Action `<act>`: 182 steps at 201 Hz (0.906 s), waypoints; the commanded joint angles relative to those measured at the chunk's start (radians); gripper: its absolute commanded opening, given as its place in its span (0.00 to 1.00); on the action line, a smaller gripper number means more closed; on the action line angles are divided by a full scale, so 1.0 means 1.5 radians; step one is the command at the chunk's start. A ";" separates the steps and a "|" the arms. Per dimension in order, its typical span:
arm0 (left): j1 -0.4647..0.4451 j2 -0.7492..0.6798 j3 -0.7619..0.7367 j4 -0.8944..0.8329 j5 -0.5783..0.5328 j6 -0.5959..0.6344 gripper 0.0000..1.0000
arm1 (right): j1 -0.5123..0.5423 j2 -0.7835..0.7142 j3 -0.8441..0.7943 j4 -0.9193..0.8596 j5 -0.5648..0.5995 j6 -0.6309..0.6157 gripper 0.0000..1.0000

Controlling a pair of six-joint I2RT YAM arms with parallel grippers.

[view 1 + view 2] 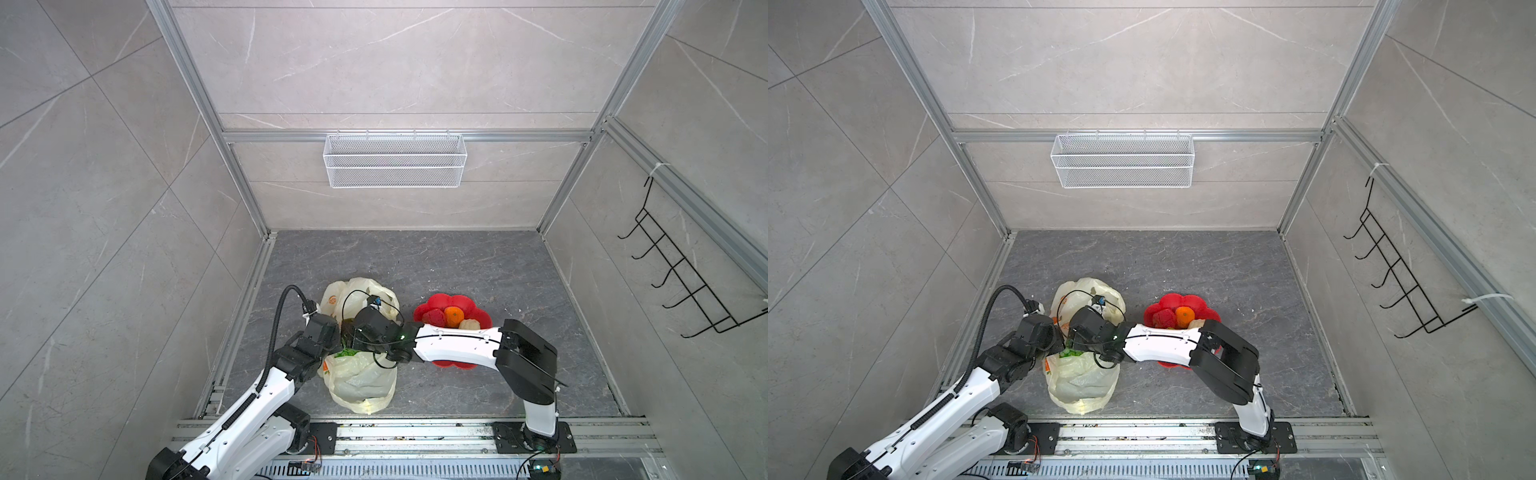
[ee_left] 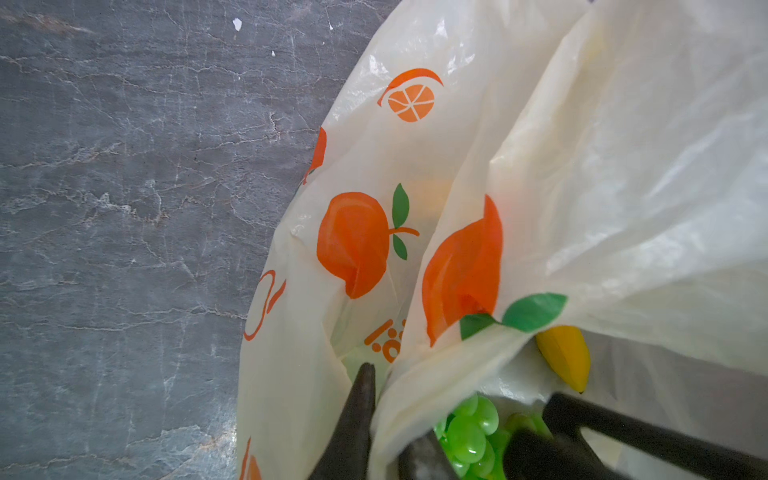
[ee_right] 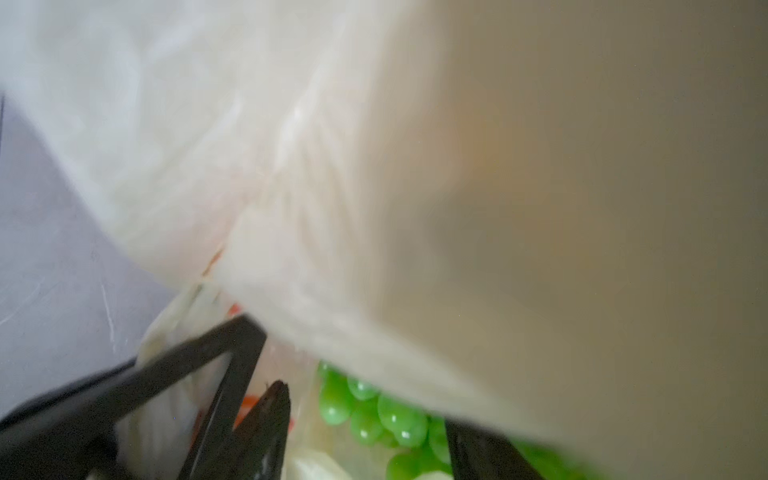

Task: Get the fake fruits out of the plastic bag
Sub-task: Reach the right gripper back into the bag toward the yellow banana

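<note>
Low at the centre of both top views, the bag (image 1: 359, 384) lies on the table (image 1: 478, 266) with its mouth under both arms. Your left fingers (image 2: 361, 415) are pinched narrow on its rim. Your right fingers (image 3: 245, 353) stand wide in the mouth, either side of the grapes (image 3: 399, 419); contact is unclear. A banana (image 2: 565, 357) lies beside them inside. Farther right, the plate (image 1: 440, 300) holds a strawberry (image 1: 434, 318), an orange (image 1: 453, 316) and a pale fruit (image 1: 470, 324).
</note>
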 commanded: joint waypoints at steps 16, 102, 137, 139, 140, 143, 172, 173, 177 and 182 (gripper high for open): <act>0.005 -0.029 -0.026 0.019 -0.012 -0.024 0.14 | -0.026 0.046 0.064 -0.060 0.004 0.068 0.73; 0.004 -0.063 -0.055 0.028 -0.018 -0.023 0.14 | -0.040 0.120 0.121 -0.085 -0.043 0.127 0.76; 0.005 -0.082 -0.062 0.029 -0.033 -0.023 0.15 | -0.040 0.146 0.143 -0.097 -0.045 0.145 0.74; 0.005 -0.082 -0.062 0.028 -0.033 -0.023 0.15 | -0.039 0.147 0.144 -0.097 -0.044 0.145 0.74; 0.005 -0.083 -0.062 0.029 -0.033 -0.023 0.15 | -0.039 0.147 0.145 -0.096 -0.044 0.145 0.74; 0.004 -0.083 -0.063 0.028 -0.033 -0.023 0.15 | -0.039 0.148 0.146 -0.097 -0.044 0.145 0.73; 0.005 -0.084 -0.066 0.034 -0.021 -0.016 0.15 | -0.039 0.152 0.152 -0.094 -0.029 0.147 0.73; 0.005 -0.084 -0.066 0.034 -0.020 -0.015 0.15 | -0.039 0.153 0.152 -0.094 -0.028 0.146 0.73; 0.005 -0.085 -0.066 0.035 -0.019 -0.015 0.15 | -0.039 0.153 0.153 -0.093 -0.027 0.147 0.74; 0.004 -0.085 -0.067 0.036 -0.017 -0.014 0.15 | -0.040 0.155 0.156 -0.095 -0.024 0.147 0.74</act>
